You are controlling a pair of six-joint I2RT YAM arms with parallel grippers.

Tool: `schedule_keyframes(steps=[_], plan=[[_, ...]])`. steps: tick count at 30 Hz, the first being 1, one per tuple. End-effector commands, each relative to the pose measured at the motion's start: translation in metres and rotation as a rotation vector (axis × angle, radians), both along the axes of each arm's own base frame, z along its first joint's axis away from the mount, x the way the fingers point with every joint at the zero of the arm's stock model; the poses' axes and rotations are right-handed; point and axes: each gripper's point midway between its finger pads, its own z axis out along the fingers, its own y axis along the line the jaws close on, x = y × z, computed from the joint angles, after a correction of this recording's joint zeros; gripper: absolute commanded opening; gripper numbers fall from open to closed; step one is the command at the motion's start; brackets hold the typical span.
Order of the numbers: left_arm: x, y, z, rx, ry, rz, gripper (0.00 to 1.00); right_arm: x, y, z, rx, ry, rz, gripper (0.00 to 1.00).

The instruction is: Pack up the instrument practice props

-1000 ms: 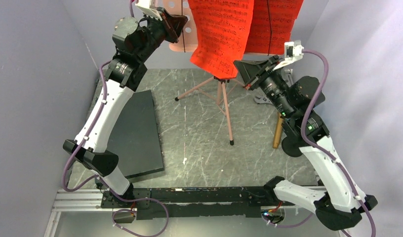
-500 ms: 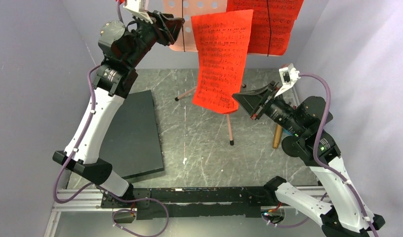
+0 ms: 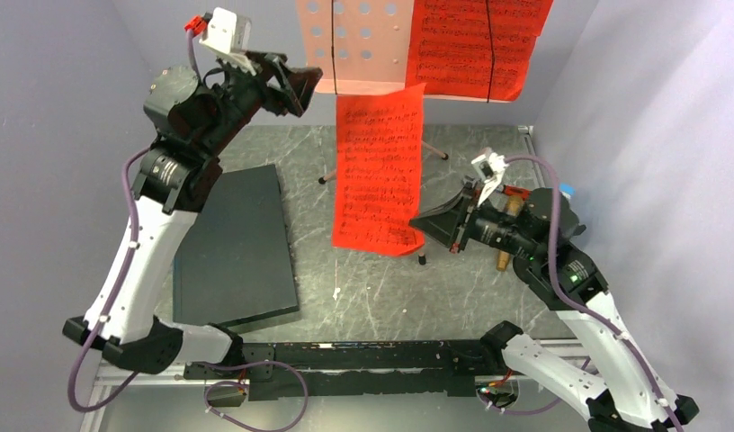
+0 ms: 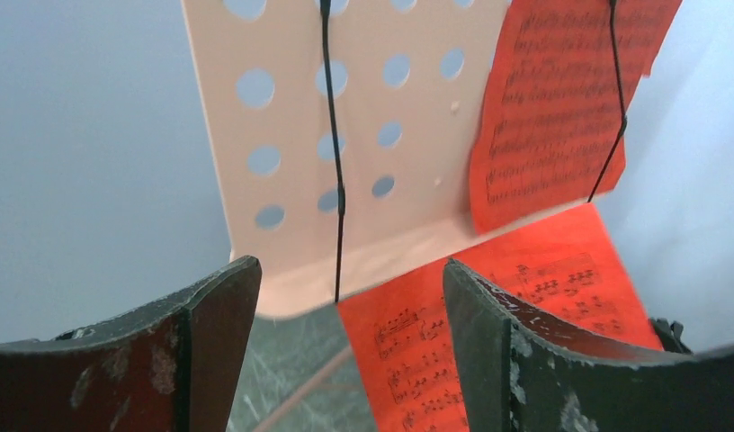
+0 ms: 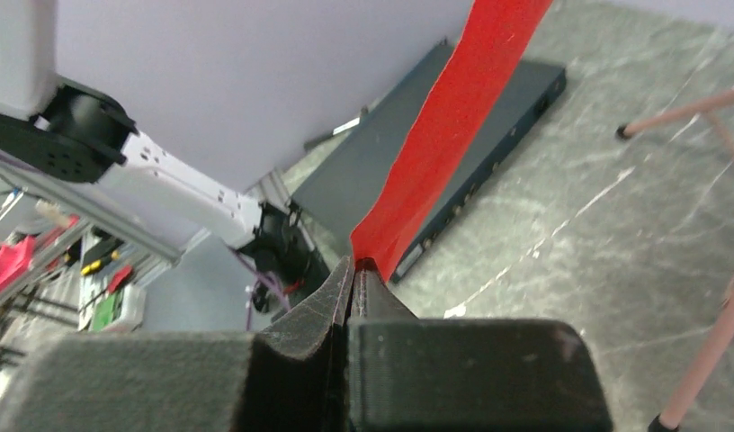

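Top view: left gripper point(image 3: 302, 81) sits in the upper left of frame, jaws spread wide with nothing in them, just beside the left edge of the pink music stand desk point(image 3: 354, 40). Red pages point(image 3: 471, 45) cover the desk's right half, top centre-right. One loose red sheet point(image 3: 377, 171) hangs below the desk lip, centre frame. Right gripper point(image 3: 419, 222) is clamped on its lower right corner. A tripod leg point(image 3: 422, 259) shows just under the sheet. Dark slab point(image 3: 237, 238) lies flat at left centre. Wooden hammer handle point(image 3: 503, 261) is mostly hidden behind my right arm. Blue metronome point(image 3: 568, 191) peeks out at right centre, too small to tell more.

Left wrist: both fingers point(image 4: 210, 351) are at the bottom, far apart, with an empty gap between them. The desk fills top centre with the pages on its right. The loose sheet is lower right, under the lip.

Right wrist: jaws are pinched tight at bottom centre on the sheet's edge. The sheet runs up to top right. The slab is behind it and a tripod leg is at the right edge.
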Motion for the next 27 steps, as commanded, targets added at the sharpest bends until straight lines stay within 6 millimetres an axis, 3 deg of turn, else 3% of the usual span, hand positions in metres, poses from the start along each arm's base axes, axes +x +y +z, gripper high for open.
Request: schedule_keyframes(steps=[1,8,13,20,27], plan=[[-0.027,0.022,-0.020,0.053,0.038,0.047,0.80,-0.012,0.013,-0.039,-0.030,0.145,0.105,0.00],[-0.057,0.060,-0.070,0.129,0.118,0.155,0.82,-0.011,0.020,-0.101,-0.064,0.302,0.127,0.00],[-0.066,0.080,-0.120,0.170,0.222,0.234,0.83,-0.008,0.024,-0.140,-0.089,0.395,0.127,0.00],[-0.064,0.076,-0.205,0.210,0.440,0.230,0.81,-0.004,0.032,-0.207,-0.117,0.564,0.115,0.00],[-0.058,0.069,-0.242,0.236,0.508,0.214,0.81,-0.007,0.025,-0.274,-0.251,0.732,0.062,0.00]])
